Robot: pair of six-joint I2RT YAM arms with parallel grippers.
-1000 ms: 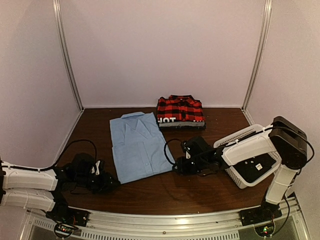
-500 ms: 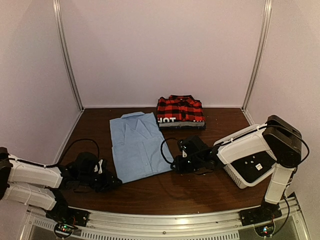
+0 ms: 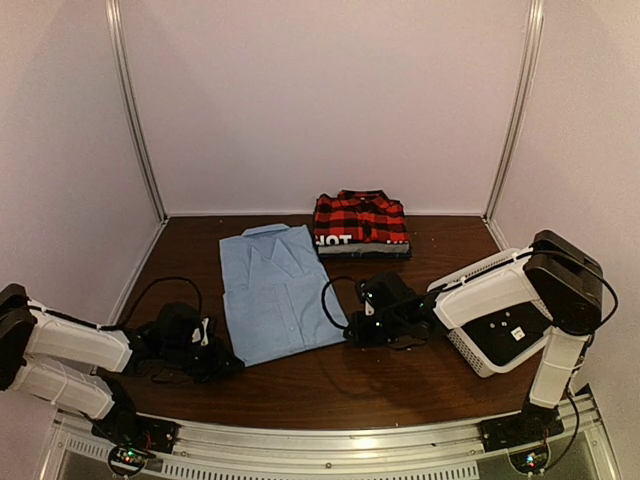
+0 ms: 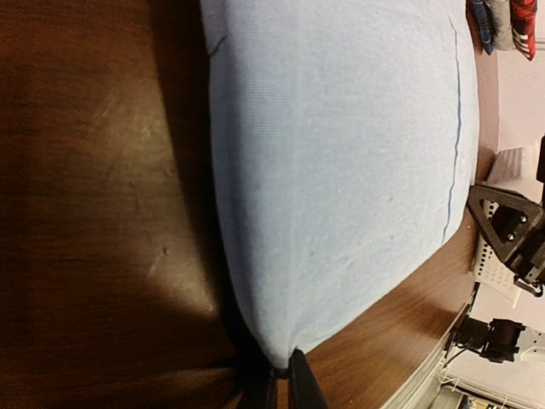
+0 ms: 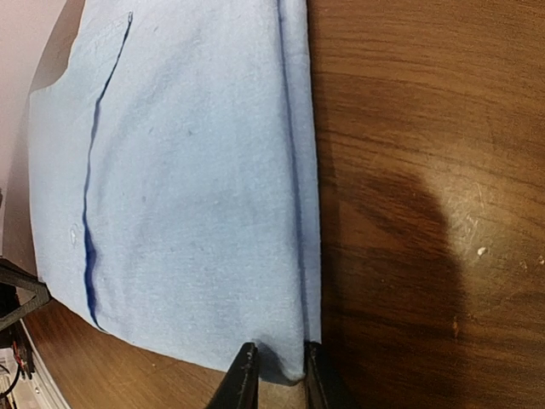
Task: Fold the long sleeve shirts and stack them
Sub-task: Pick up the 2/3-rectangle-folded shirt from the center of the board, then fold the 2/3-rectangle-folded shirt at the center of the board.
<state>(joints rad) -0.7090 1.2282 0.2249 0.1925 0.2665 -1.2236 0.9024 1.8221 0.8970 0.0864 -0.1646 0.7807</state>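
Light blue shirt (image 3: 280,290) risked slipping free and folding crooked on a lift, since the left pincer (image 4: 277,385), all but closed, nipped only one near corner's tip, and the right pincer (image 5: 277,375), narrowed astride the other, showed no sure bite, the cloth lying flat mid-frame on the counter (image 3: 400,385).

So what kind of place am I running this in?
Looks like a lab test booth, not a home: blank pale wall panels joined by metal posts, and a wooden table with the left arm and right arm bolted to a metal rail at its near edge.
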